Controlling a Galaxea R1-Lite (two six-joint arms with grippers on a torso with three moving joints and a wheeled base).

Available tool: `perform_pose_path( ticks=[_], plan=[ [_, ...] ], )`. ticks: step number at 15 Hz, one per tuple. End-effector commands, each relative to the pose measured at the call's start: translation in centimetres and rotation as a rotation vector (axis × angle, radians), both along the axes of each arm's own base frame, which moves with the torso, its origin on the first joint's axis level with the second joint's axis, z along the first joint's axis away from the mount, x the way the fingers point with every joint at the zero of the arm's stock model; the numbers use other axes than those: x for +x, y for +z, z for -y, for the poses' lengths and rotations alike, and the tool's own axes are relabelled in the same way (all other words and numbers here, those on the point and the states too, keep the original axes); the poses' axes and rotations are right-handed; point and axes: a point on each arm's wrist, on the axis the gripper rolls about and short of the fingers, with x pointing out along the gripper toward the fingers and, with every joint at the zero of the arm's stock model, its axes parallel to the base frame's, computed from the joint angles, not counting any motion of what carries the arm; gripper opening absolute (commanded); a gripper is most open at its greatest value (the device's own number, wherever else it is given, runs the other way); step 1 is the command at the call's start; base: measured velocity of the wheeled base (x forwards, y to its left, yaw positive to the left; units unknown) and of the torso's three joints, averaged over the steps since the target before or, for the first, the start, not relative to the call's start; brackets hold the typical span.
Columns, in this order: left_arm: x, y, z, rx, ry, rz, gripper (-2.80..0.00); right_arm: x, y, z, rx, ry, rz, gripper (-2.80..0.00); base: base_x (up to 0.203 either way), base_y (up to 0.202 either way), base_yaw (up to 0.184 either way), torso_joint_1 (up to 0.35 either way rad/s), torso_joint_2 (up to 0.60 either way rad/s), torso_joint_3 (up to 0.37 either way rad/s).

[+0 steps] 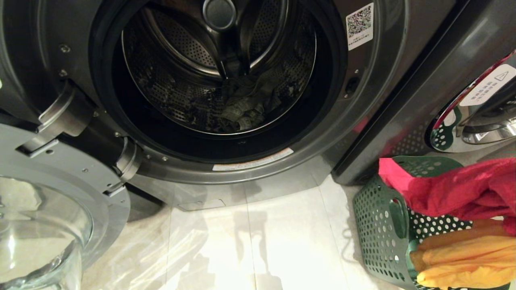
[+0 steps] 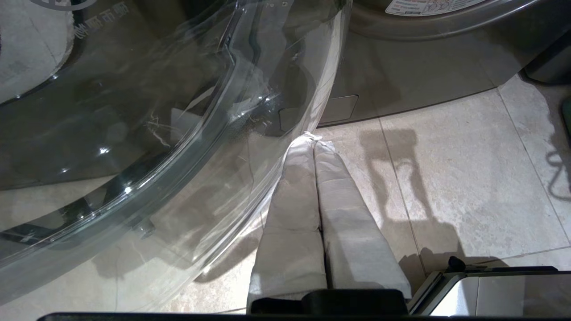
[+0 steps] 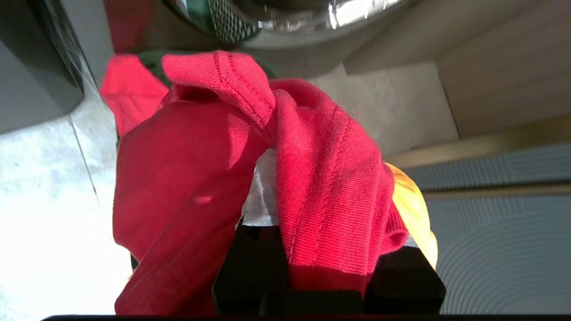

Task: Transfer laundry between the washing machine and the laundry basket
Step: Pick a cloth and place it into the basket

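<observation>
The washing machine (image 1: pixel 363 121) fills the upper half of the head view, its round opening at upper centre and its glass door (image 1: pixel 44 225) swung wide at lower left. Deep in the perforated drum lies a dark olive-grey garment (image 1: pixel 248 106), crumpled at the drum's low point, just right of centre in the frame.

At lower right of the head view stands the green laundry basket (image 1: pixel 379 225) on the pale tiled floor (image 1: pixel 258 241), close beside the neighbouring machine (image 1: pixel 475 108), whose chrome door ring mirrors the basket's holes. A bright red cloth (image 1: pixel 459 193) hangs above and across the basket's rim, reaching to the right edge of the frame. Below it, an orange-yellow piece (image 1: pixel 463 262) lies bunched in the basket at the lower right corner.

In the right wrist view, the right end effector (image 3: pixel 267 196) pinches the red cloth: the fabric is gathered over and around its pale fingertips (image 3: pixel 263 200) and drapes down both sides, with the orange-yellow piece showing just behind it.

In the left wrist view, the left end effector (image 2: pixel 314 140) has its two white-wrapped fingers (image 2: pixel 294 200) pressed together, holding nothing. It sits low over the floor, its tips just beside the rim of the open glass door, in front of the machine's base
</observation>
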Motion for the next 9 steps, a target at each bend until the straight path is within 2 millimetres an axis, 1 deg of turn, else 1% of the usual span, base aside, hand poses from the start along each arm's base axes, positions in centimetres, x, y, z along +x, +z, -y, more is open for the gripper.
perform_pose_path(
  ticks=[1,3,6,7,9],
  plan=[
    [0.0,-0.1,0.0,-0.006,0.000,-0.003,-2.80,0.7,-1.1,0.0,0.004,-0.026,-0.050,-2.80,0.000,0.000,0.000,0.000,0.00,0.000],
    [0.0,-0.1,0.0,-0.008,0.000,-0.003,-2.80,1.8,-2.1,-0.1,0.046,-0.049,-0.084,-2.80,0.000,0.000,0.000,0.000,0.00,0.000],
    [0.0,-0.1,0.0,-0.013,0.000,-0.003,-2.80,3.8,-2.4,-0.2,0.109,-0.091,-0.112,-2.80,0.000,0.000,0.000,0.000,0.00,0.000],
    [0.0,-0.2,0.0,-0.013,0.000,-0.005,-2.80,4.8,-2.4,0.0,0.124,-0.125,-0.119,0.00,0.000,0.000,0.000,0.000,0.00,0.000],
    [0.0,-0.1,0.0,-0.013,0.000,-0.004,-2.80,6.8,-2.6,0.8,0.151,-0.182,-0.117,0.00,0.000,0.000,0.000,0.000,0.00,0.000]
  ],
)
